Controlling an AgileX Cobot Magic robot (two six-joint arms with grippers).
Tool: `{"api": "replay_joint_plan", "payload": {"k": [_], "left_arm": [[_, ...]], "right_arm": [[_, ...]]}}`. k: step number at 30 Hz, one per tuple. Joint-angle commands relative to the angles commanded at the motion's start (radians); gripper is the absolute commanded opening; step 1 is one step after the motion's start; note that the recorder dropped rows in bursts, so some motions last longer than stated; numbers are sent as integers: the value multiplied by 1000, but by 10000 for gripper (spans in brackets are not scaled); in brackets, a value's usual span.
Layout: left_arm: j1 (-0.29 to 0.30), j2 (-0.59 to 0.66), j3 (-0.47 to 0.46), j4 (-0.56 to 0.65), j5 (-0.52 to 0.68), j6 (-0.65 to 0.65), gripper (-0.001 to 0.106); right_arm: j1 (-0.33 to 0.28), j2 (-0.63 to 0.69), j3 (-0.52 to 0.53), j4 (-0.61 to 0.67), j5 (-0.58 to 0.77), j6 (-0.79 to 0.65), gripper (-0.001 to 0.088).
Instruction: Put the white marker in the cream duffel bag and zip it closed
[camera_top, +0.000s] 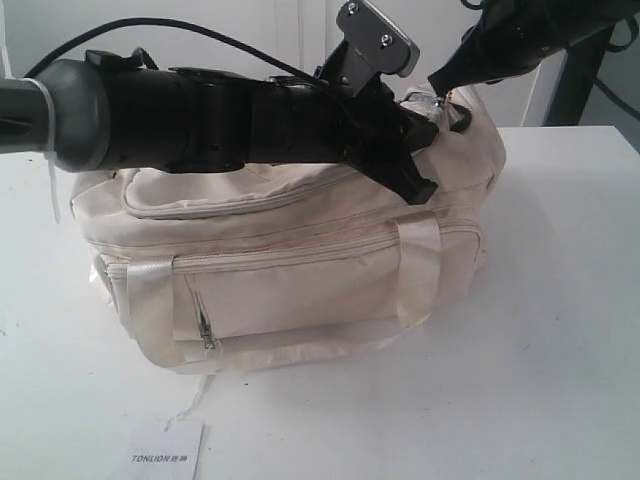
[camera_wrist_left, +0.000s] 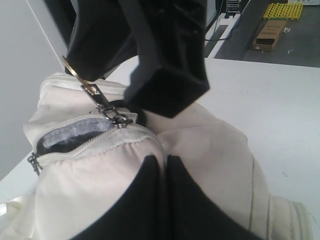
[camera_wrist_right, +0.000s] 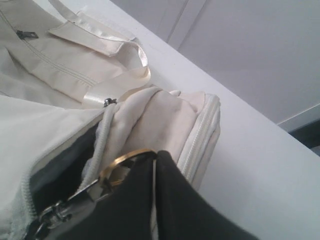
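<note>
cream duffel bag (camera_top: 300, 280) sits mid-frame on the white tabletop (camera_top: 560, 300), front zip pocket (camera_top: 205, 330) facing us; left arm lies across the top of the bag from the left edge of the exterior view, with the left fingers (camera_wrist_left: 142, 210) pressed together on a fold of cream fabric at the bag's right end, most likely to brace the bag so the zip has something to pull against; right arm comes in from the upper right of the frame, with the right fingers (camera_wrist_right: 130, 210) clamped shut on the gold chain pull (camera_wrist_right: 122, 159), which runs taut to the slider (camera_wrist_left: 117, 120); a short stretch of the top zipper beyond the slider gapes, showing dark lining (camera_wrist_left: 70, 135), so the closing stroke looks nearly done but not finished; the long curved run of zip across the top reads as closed in the exterior view; white marker not visible in any view, presumably already inside the bag, can't confirm; shiny strap (camera_top: 420, 270) hangs flat down the front, clear of the zip.

writing: white card (camera_top: 165, 452) at lower left of the exterior view reads "TONLION", plus a few smaller characters too small to read; nothing legible on the bag itself.
</note>
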Motion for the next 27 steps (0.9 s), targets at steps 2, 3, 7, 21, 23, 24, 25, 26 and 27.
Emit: {"api": "replay_joint_plan", "payload": {"k": [2,3,7,21,23,24,25,26,27], "left_arm": [[0,-7,0,0,2,0,0],[0,-13,0,0,4,-2,0],[0,-29,0,0,4,-24,0],[0,-39,33,0,59,-176,0],[0,-41,34,0,96,-176,0],[0,-45,34,0,119,-182,0],[0,-47,34,0,135,-187,0],[0,-52,34,9,145,-187,0],[0,-54,34,24,149,-192,0]], "right_arm": [[0,0,0,0,0,0,0],[0,0,0,0,0,0,0],[0,0,0,0,27,0,0],[0,4,0,88,100,2,0],[0,13,0,101,85,2,0],[0,21,0,111,83,2,0],[0,32,0,118,81,2,0],[0,40,0,126,78,2,0],[0,50,0,129,71,2,0]]}}
